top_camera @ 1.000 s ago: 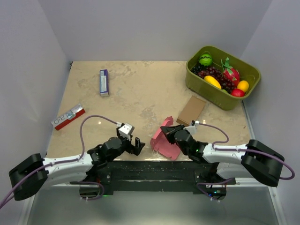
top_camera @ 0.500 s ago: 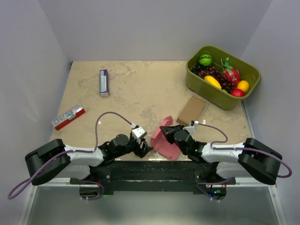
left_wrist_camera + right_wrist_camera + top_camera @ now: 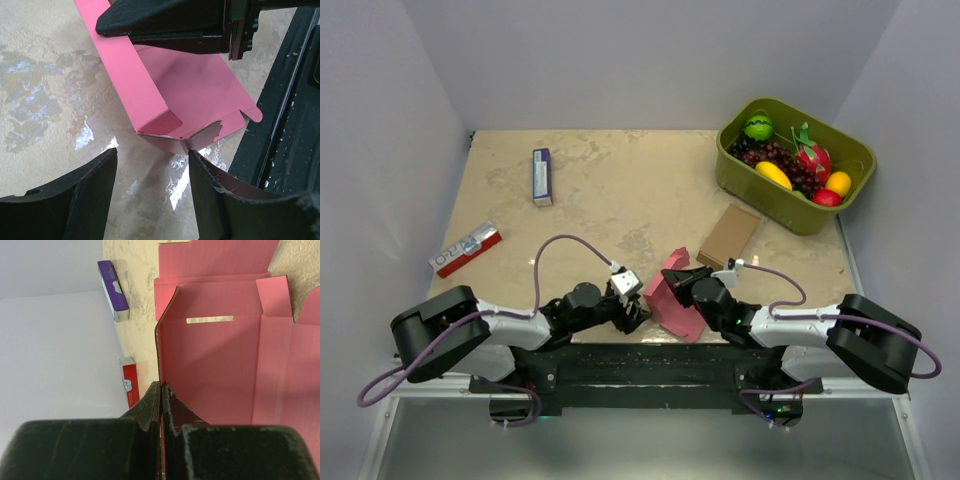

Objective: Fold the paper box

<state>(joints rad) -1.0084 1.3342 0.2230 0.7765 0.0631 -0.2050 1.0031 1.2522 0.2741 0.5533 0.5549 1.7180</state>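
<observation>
**Top view**
- Paper box (image 3: 672, 302): pink card, partly folded. It lay at the near edge of the table (image 3: 620, 190), betw. the two grippers, w/ one panel raised.
- Right gripper (image 3: 678, 284): jaws closed on the raised pink panel, coming from the right side.
- Left gripper (image 3: 633, 312): low over the table, just left of the box. From here I could not tell if it touched the card.
- Other things: green basket (image 3: 775, 208) w/ toy fruit at far right; brown cardboard box (image 3: 728, 236) just in front of it; purple packet (image 3: 541, 176) far left; red-and-white packet (image 3: 466, 248) near the left wall.

**Left wrist view**
- Left gripper (image 3: 152, 156): fingers clearly apart, holding nothing. The folded corner of the box was just in front of the gap.
- Right fingertip: very close to the card edge, contact not clear.
- Paper box (image 3: 195, 95): long side flap up, small corner flap turned inward, rounded tab pointing to the black rail (image 3: 290, 125).
- Right gripper (image 3: 175, 22): dark shape at top, over the box.

**Right wrist view**
- Right gripper (image 3: 161, 389): both fingers pressed together, thin edge of the pink panel pinched betw. them.
- Paper box (image 3: 215, 365): inside face to the camera, w/ creases, flaps and a pale strip on one panel.
- Behind: purple packet (image 3: 114, 290) and red-and-white packet (image 3: 130, 385) on the table (image 3: 137, 340).
</observation>
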